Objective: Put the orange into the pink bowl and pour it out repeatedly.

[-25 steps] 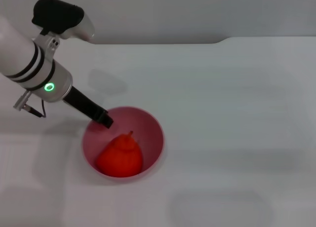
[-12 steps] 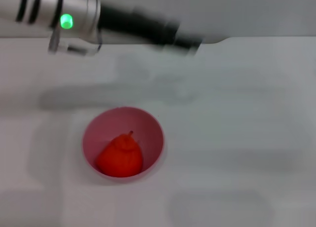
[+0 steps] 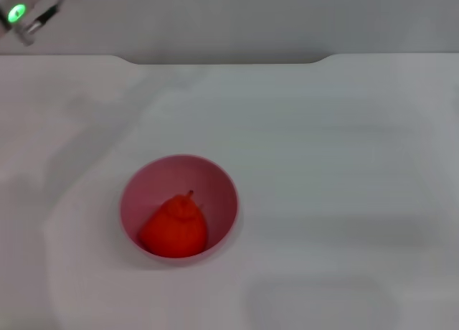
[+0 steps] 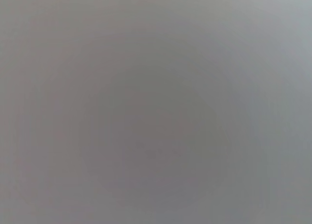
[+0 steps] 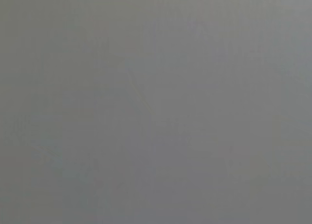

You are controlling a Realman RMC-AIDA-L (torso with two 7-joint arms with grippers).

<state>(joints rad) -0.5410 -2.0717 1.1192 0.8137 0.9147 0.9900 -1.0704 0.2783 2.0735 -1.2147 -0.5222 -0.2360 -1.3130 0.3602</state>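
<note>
As upright, pink bowl around orange

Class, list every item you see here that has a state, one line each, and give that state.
Bright orange-red toy orange: inside the bowl, stem nub up.
Glossy round pink plastic bowl: upright on the white table, holding the orange.
Left arm: only a part shows, at the far left corner.

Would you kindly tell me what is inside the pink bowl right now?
The orange sits inside the pink bowl, toward its near side, stem nub up. The bowl floor beneath the fruit is covered. Neither pincer is in view.
</note>
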